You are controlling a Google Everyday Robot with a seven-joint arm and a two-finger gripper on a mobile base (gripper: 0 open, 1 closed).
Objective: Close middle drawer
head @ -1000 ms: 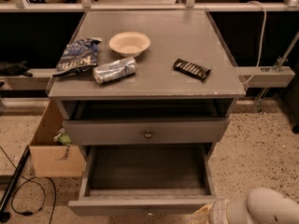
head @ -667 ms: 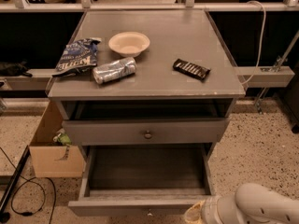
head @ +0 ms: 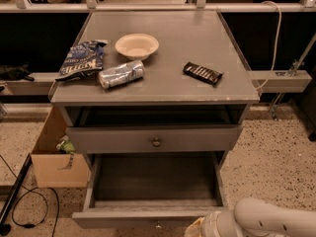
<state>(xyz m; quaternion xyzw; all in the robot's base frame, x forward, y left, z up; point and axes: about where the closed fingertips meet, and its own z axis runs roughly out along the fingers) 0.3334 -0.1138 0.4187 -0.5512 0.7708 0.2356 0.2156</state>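
The middle drawer (head: 153,184) is pulled far out and its box is empty. Its flat front (head: 123,218) runs along the bottom of the view, with a small round knob (head: 158,225) at the lower edge. My gripper (head: 195,229) is at the bottom edge, right at the right part of that front. The white arm (head: 266,220) comes in behind it from the lower right. The uppermost drawer (head: 153,138), with the larger knob (head: 156,142), stands slightly out. The lowest drawer is out of view.
On the cabinet top (head: 173,38) lie a chip bag (head: 81,59), a crushed can (head: 121,74), a beige bowl (head: 137,45) and a chocolate bar (head: 203,73). A cardboard box (head: 54,157) stands on the floor at the left, with cables (head: 24,201) beside it.
My arm and gripper have moved left along the bottom edge, toward the front of the open middle drawer. The drawers have not moved.
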